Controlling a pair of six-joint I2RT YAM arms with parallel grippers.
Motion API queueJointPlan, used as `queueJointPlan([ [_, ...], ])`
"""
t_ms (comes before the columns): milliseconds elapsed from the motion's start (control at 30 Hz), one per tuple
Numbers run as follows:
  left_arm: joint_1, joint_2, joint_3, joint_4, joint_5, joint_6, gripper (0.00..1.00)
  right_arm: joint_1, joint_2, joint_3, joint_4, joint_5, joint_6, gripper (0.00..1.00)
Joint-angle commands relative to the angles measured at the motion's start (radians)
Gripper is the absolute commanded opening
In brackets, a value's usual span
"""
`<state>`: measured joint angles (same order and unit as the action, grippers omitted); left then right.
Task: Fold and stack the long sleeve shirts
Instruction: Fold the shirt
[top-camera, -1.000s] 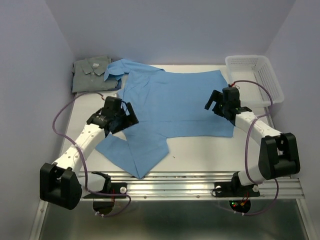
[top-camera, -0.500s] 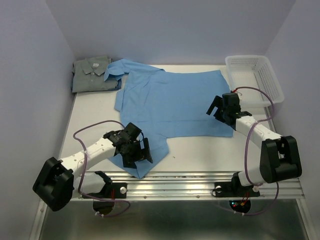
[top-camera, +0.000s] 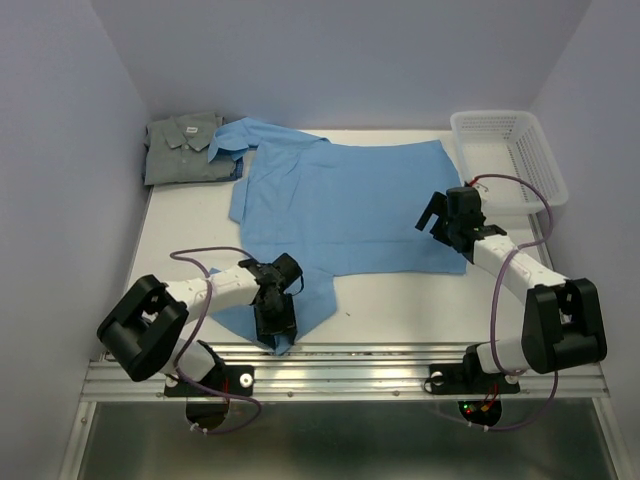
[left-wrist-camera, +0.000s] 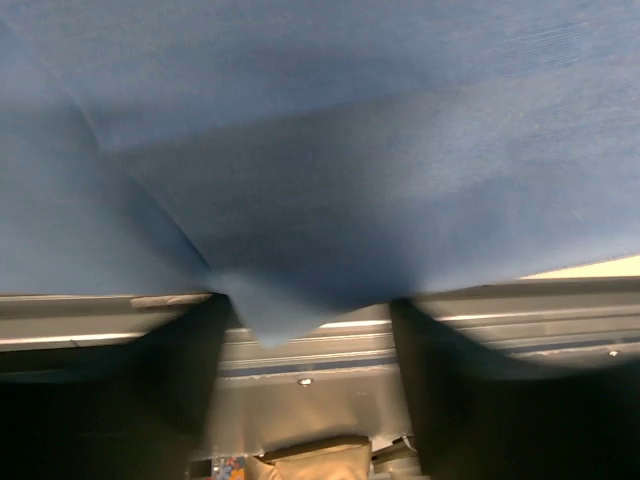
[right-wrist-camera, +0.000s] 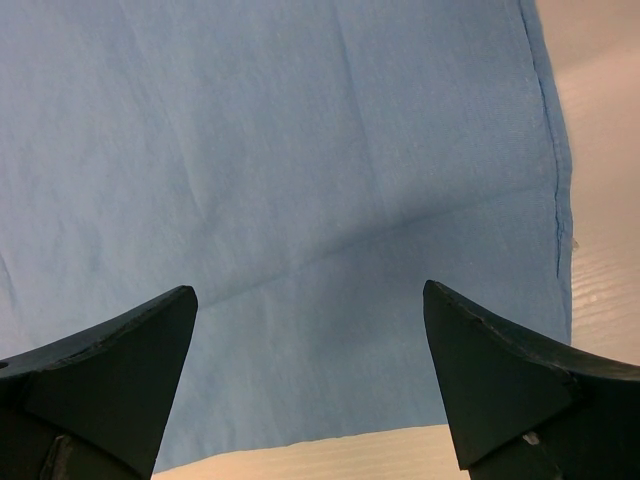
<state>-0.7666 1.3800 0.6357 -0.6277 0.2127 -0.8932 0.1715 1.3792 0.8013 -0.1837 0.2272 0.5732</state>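
**Q:** While the light blue shirt is laid out flat across the middle of the tabletop, where's the other one kept, and what's being done by the arms?

**A:** ok so the grey-green shirt is seen folded up in the far left corner, and the blue one's far sleeve is lapped right against its edge. One blue sleeve is folded down toward the near edge, left of centre, and its tip is hung just past that edge. The left gripper is parked right on that tip. In the wrist view its fingers are spread, with the pointed bit of cloth sat between them, nothing pinched as far as can be told

**Q:** and the right side?

**A:** the right gripper is held over the blue shirt's right-hand part, near the right edge of the tabletop, jaws spread wide. From its wrist camera only flat blue cloth and the hem are seen beyond the fingers, with bare tabletop past that. Also a white mesh basket is sat in the far right corner, just beside the blue shirt's far right corner
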Motion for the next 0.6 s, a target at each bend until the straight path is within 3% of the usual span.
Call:
queueJointPlan([
  [0, -0.002, 0.022, 0.062, 0.051, -0.084, 0.031, 0.48, 0.0, -0.037, -0.016, 0.009, 0.038, -0.01, 1.0],
  [33, -0.005, 0.016, 0.085, 0.031, -0.085, 0.037, 0.2, 0.0, -0.039, -0.016, 0.003, 0.043, -0.012, 1.0],
  [100, -0.005, -0.004, 0.108, 0.004, -0.09, 0.045, 0.0, 0.0, -0.039, -0.016, -0.025, 0.047, -0.01, 1.0],
  [433, -0.003, -0.055, 0.281, -0.083, -0.078, 0.121, 0.0, -0.038, -0.097, -0.065, -0.263, 0.118, 0.068, 1.0],
  [567, 0.006, -0.036, 0.311, -0.078, -0.078, 0.163, 0.0, -0.087, -0.111, -0.099, -0.298, 0.055, 0.094, 1.0],
])
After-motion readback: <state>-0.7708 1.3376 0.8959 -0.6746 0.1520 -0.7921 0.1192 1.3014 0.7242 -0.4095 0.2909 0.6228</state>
